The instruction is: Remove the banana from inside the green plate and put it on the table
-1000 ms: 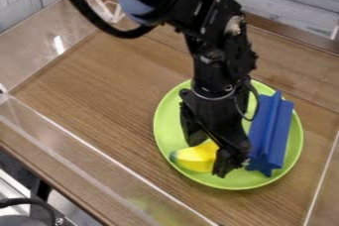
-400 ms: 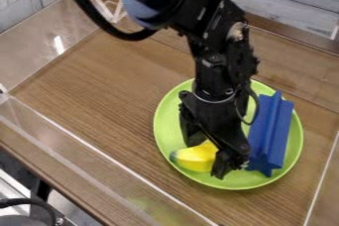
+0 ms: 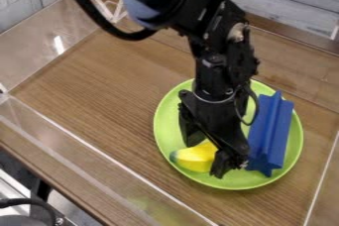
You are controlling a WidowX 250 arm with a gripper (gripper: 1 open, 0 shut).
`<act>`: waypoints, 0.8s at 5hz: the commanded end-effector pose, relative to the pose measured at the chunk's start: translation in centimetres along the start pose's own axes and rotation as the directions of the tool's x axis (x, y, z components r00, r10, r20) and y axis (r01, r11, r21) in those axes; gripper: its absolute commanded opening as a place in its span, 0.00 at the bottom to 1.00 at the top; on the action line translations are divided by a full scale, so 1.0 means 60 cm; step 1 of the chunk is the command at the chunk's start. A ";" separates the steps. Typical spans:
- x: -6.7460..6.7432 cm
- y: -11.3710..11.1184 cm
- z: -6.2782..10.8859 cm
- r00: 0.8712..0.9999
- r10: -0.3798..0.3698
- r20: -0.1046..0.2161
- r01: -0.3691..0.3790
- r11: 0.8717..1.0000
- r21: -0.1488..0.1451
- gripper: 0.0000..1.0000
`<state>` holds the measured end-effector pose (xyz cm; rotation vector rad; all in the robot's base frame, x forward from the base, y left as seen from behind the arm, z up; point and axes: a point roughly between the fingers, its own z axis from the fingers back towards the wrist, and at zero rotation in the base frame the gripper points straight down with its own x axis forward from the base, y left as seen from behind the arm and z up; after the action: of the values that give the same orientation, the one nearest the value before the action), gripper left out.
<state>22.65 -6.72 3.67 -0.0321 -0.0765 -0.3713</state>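
The green plate [image 3: 171,116] lies on the wooden table [image 3: 106,81] at the lower right. Near its front rim sits the yellow banana [image 3: 197,157], partly covered by the black fingers [image 3: 232,159] of my gripper. My gripper [image 3: 216,155] points straight down into the plate with its jaws open around the banana; the right end of the banana is hidden behind a finger. I cannot tell whether the fingers touch it.
A blue ridged block [image 3: 273,131] lies on the right half of the plate, close beside the gripper. Clear acrylic walls [image 3: 54,146] line the table's edges at front and left. Bare wood stretches left of the plate.
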 end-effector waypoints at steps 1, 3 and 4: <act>0.020 0.001 0.015 0.999 -0.001 0.045 0.001 1.000 0.011 1.00; 0.022 0.002 0.013 0.999 0.009 0.047 -0.010 1.000 0.018 1.00; 0.024 0.003 0.013 0.999 0.012 0.049 -0.013 1.000 0.021 1.00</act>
<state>22.88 -6.56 3.47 -0.0194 -0.0771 -0.3423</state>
